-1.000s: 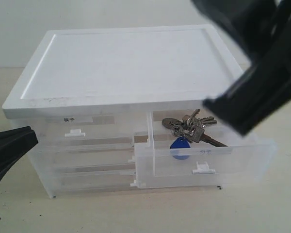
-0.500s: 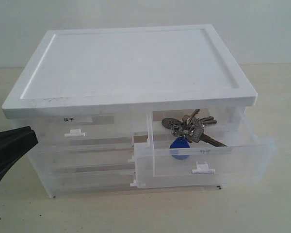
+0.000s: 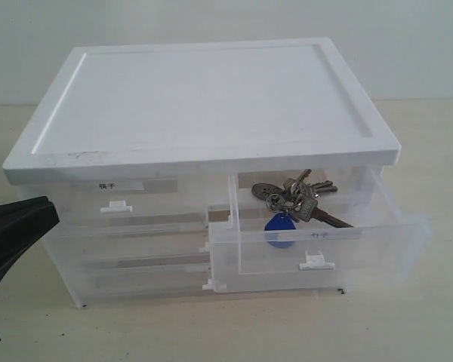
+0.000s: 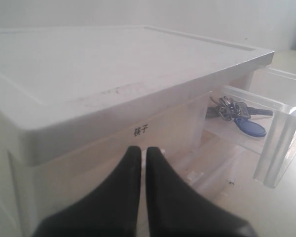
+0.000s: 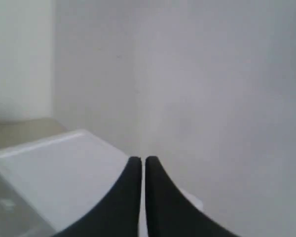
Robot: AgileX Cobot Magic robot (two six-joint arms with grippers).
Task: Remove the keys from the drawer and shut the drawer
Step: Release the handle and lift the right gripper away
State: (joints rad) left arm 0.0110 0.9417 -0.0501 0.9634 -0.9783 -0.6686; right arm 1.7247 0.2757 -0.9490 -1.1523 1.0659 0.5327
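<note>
right gripper [image 5: 143,160] gone from the upper right of the exterior frame, no longer looming above the open drawer [image 3: 317,243], jaws now pressed together, nothing between them

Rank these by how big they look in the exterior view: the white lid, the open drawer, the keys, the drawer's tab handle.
Largest to smallest:
1. white lid
2. open drawer
3. keys
4. tab handle
The drawer sits nearer the camera than the lid, but the differences look wide enough that the order holds.

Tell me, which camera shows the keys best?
The exterior view: the keys lie in plain sight in the open drawer, blue fob towards the front. The left wrist view shows them smaller, from the side. The right wrist view does not show them.
</note>
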